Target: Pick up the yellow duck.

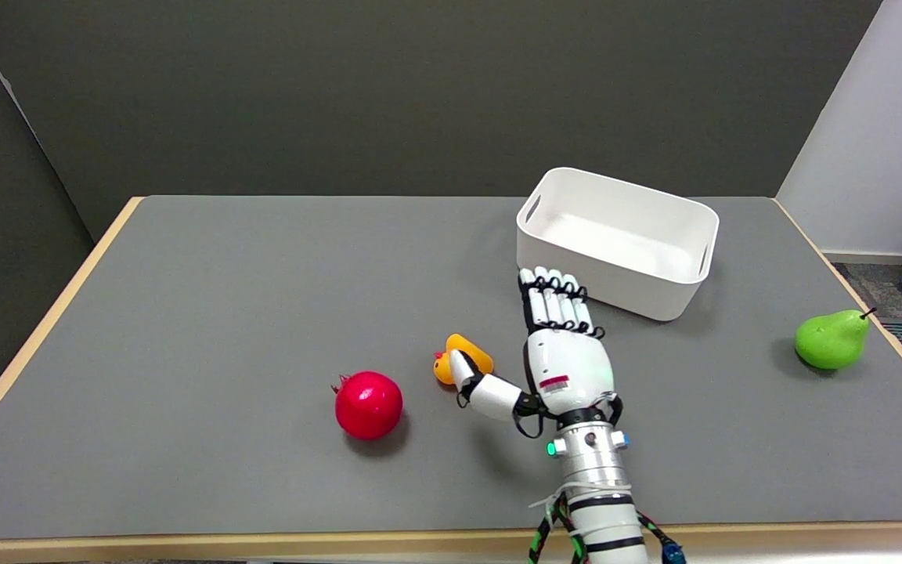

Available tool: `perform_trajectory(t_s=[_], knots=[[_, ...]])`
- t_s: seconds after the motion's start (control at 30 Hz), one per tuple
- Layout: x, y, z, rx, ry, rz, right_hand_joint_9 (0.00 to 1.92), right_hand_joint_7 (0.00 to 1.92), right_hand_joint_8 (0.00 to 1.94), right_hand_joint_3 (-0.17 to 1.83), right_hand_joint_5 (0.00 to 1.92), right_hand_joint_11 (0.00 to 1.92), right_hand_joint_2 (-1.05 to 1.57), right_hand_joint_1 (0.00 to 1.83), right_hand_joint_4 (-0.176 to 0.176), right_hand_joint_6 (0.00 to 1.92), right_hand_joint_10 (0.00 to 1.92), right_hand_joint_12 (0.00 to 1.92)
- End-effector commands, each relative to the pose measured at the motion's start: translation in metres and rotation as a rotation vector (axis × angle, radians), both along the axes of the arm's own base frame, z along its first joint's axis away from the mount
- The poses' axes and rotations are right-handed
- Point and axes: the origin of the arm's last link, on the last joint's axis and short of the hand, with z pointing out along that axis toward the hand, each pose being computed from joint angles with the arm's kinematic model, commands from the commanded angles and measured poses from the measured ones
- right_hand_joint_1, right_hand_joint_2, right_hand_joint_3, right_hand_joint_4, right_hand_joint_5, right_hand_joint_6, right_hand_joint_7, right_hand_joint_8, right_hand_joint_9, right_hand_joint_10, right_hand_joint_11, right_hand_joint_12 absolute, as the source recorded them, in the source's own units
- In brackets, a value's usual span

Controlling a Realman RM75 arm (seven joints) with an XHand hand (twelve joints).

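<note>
The yellow duck (468, 356) lies on the grey table a little left of centre, partly hidden behind my thumb. My right hand (557, 356) hovers just right of it, palm down, with the fingers (557, 301) stretched straight toward the white bin. The thumb sticks out to the left and its tip overlaps the duck; whether it touches I cannot tell. Nothing is held in the hand.
A red pomegranate (368, 404) sits left of the duck. A white bin (615, 243) stands just beyond my fingertips. A green pear (832, 340) lies near the table's right edge. The grey tabletop (224, 313) stretches to the left.
</note>
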Motion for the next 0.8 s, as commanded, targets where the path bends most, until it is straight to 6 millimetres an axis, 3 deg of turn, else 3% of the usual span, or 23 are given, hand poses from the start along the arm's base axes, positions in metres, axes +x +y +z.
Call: perform_trajectory(t_s=[0.03,0.17,0.27,0.5,0.7,0.73,0.8], knots=[[-0.01,-0.009,-0.044,0.021,-0.095,-0.029,0.0,0.0,0.01,0.63,0.0,0.0,0.72,0.26,-0.176,0.11,0.0,0.0],[-0.01,-0.008,-0.052,0.056,-0.103,-0.038,0.0,0.0,0.0,0.65,0.0,0.0,0.71,0.26,-0.176,0.11,0.0,0.0],[-0.009,-0.008,-0.055,0.082,-0.105,-0.041,0.0,0.0,0.02,0.82,0.0,0.0,0.62,0.26,-0.176,0.1,0.0,0.03],[-0.012,-0.004,-0.066,0.13,-0.108,-0.063,0.0,0.0,0.19,0.82,0.0,0.0,0.64,0.22,-0.176,0.17,0.0,0.21],[-0.02,-0.003,-0.062,0.117,-0.102,-0.089,0.0,0.0,0.22,0.82,0.01,0.0,0.65,0.23,-0.176,0.16,0.0,0.24],[-0.022,-0.003,-0.06,0.106,-0.102,-0.095,0.0,0.0,0.22,0.83,0.02,0.0,0.65,0.27,-0.176,0.14,0.0,0.25],[-0.024,-0.004,-0.054,0.084,-0.096,-0.097,0.0,0.01,0.19,0.96,0.05,0.0,0.65,0.55,-0.176,0.02,0.0,0.35]])
